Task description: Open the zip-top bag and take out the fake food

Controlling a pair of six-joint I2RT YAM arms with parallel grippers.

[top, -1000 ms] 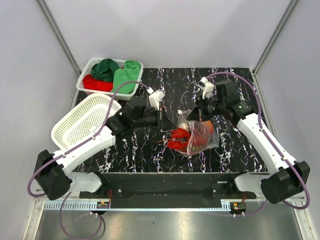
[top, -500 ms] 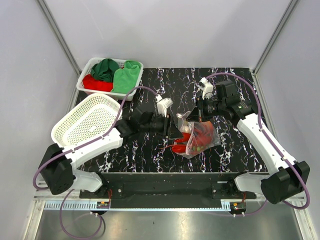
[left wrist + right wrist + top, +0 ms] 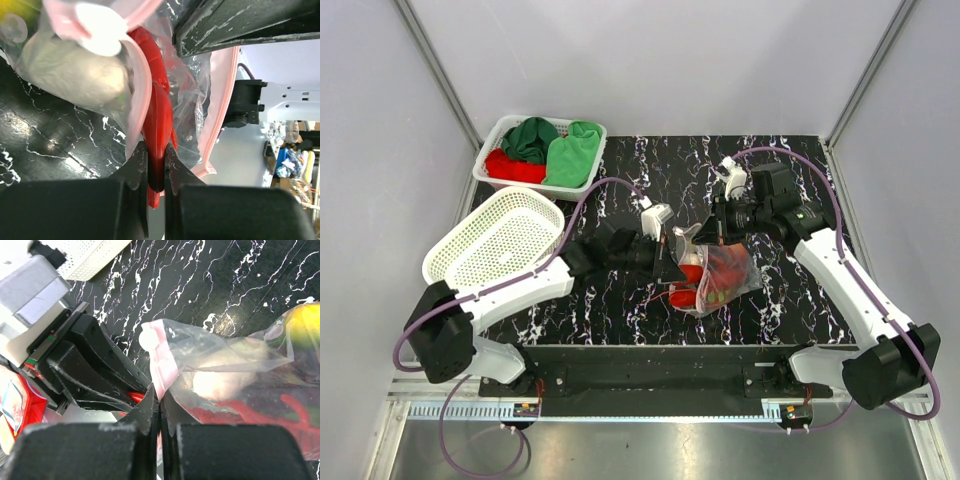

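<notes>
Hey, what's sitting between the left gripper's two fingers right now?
The red lobster, pinched in the left gripper, with the zip-top bag's pink zip edges on either side of it. The left wrist view shows this.

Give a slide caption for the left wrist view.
Left gripper pinches the red lobster through the open mouth of the zip-top bag.

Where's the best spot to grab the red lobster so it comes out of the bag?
Grab the red lobster by its thin end at the zip-top bag's open mouth, coming from the left, the mouth side. That end is narrow and flat, so two fingers fit around it. The left gripper pinches it there, while the right gripper holds the pink zip strip.
</notes>
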